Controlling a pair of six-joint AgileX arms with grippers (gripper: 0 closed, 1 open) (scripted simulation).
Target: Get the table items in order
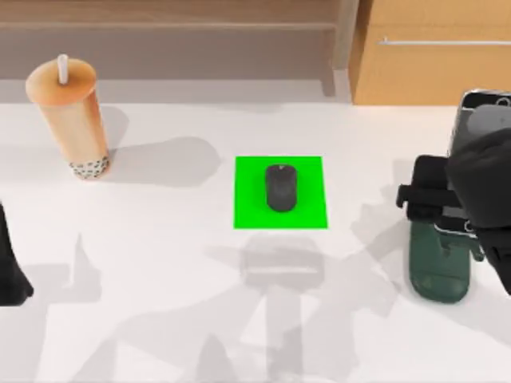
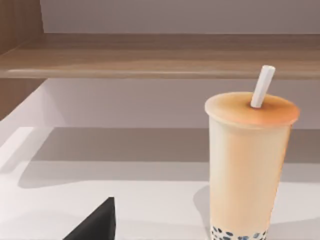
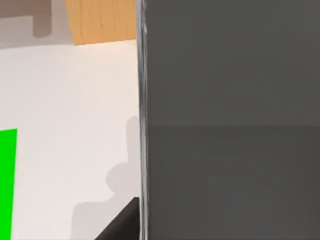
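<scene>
The black mouse (image 1: 280, 187) lies on the bright green mat (image 1: 280, 192) at the middle of the white table (image 1: 160, 263). At the back left stands the tan bubble-tea cup (image 1: 70, 116) (image 2: 248, 165), upright, with a white straw and dark pearls. My right gripper (image 1: 441, 206) is at the right edge, shut on the grey-screened smartphone (image 1: 479, 120) (image 3: 230, 120), which it holds upright over the dark green phone stand (image 1: 437, 267). One of its fingertips (image 3: 122, 225) touches the phone's pale rim. My left gripper (image 1: 9, 271) is parked at the left edge, open, facing the cup from a distance.
A tan wooden cabinet (image 1: 431, 56) and a low shelf (image 1: 168, 32) run along the back of the table. Bare tabletop lies between the cup and the mat and across the front.
</scene>
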